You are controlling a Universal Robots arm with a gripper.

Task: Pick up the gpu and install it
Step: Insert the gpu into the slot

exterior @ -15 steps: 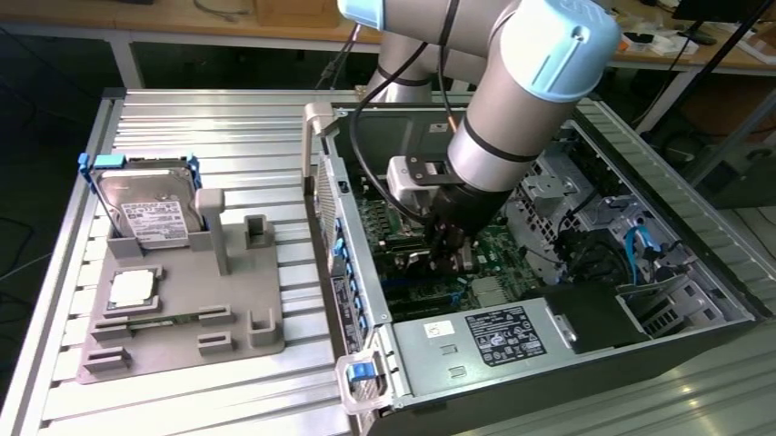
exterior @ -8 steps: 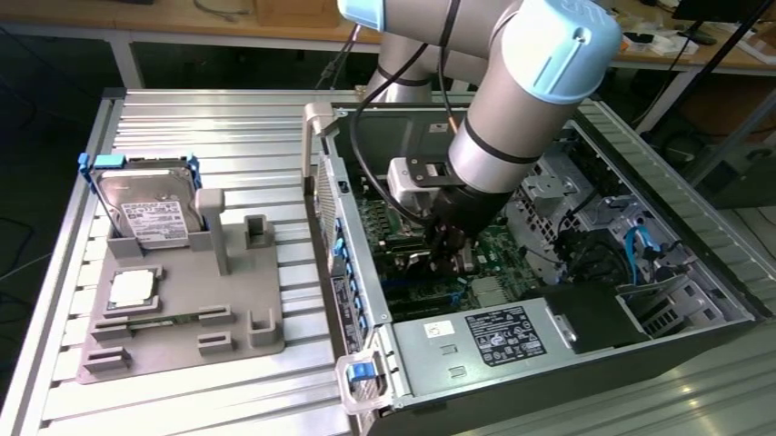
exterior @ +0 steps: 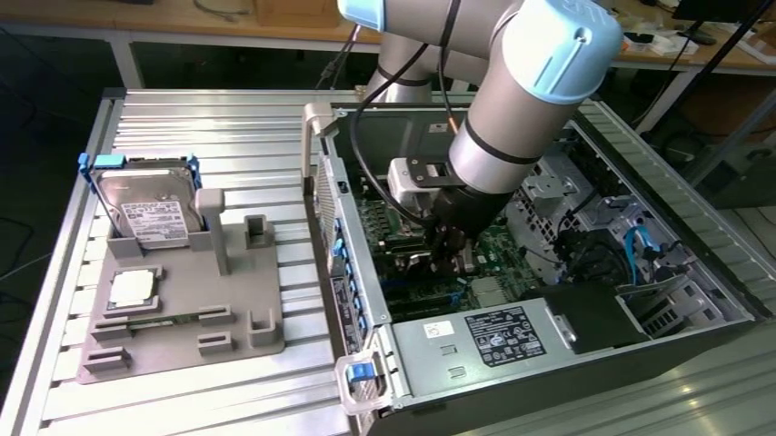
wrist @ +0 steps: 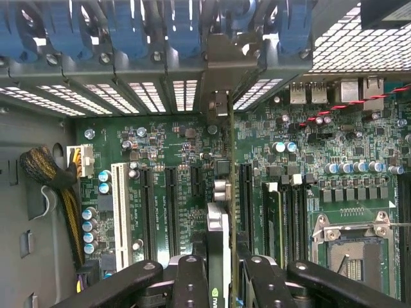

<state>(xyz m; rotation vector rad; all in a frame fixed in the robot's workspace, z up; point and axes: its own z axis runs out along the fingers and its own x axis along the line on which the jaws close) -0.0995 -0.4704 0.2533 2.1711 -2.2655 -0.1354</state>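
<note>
aluminium table [exterior: 218, 118] carries an open computer case [exterior: 606, 363] and, at the exterior view's left, a grey tray [exterior: 182, 309]. arm [exterior: 533, 82] reaches down into the case, over the green motherboard [wrist: 173, 154]. tray holds a hard drive [exterior: 152, 213], upright, and a square chip [exterior: 131, 289], flat. gpu [wrist: 218, 224] stands edge-on over the long motherboard slots, bracket end toward the case's rear vents; whether seated, cannot tell. gripper [wrist: 221, 273]: jaws pinching the gpu from both sides.
</note>
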